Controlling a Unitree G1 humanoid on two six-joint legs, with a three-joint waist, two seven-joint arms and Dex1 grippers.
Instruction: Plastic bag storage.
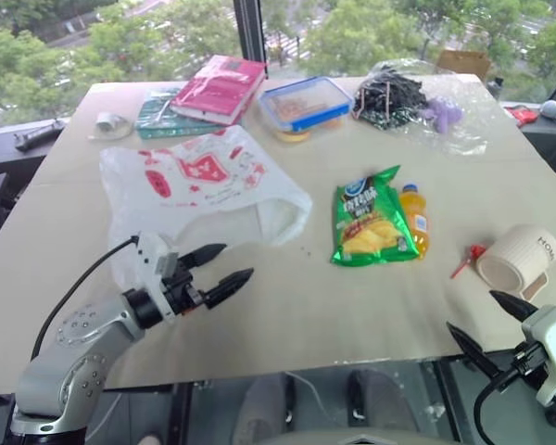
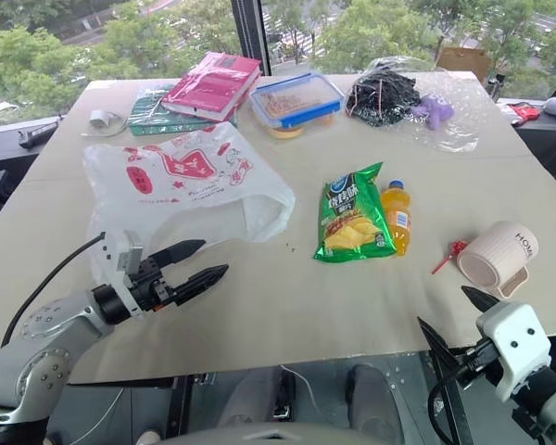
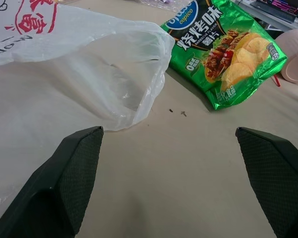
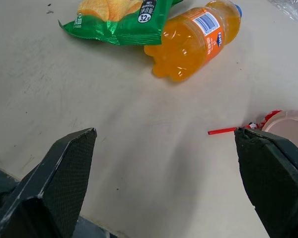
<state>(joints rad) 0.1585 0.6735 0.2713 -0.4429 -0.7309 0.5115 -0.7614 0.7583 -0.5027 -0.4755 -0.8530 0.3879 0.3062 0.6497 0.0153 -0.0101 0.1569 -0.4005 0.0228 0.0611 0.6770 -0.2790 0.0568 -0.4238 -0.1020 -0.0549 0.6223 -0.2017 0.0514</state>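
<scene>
Left gripper [image 1: 218, 264] hovered, fingers spread wide and empty, the crinkly translucent white plastic bag [image 1: 204, 181] just beyond them; right gripper [image 1: 489, 320] gaped wide too.

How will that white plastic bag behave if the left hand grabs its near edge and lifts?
The bag looks thin and crinkly, lying slack on the table, so it will probably droop and fold, not hold shape. It seems empty, so likely very light and apt to slide when pushed. The left hand, open beside its near edge, may pinch just one layer.
</scene>
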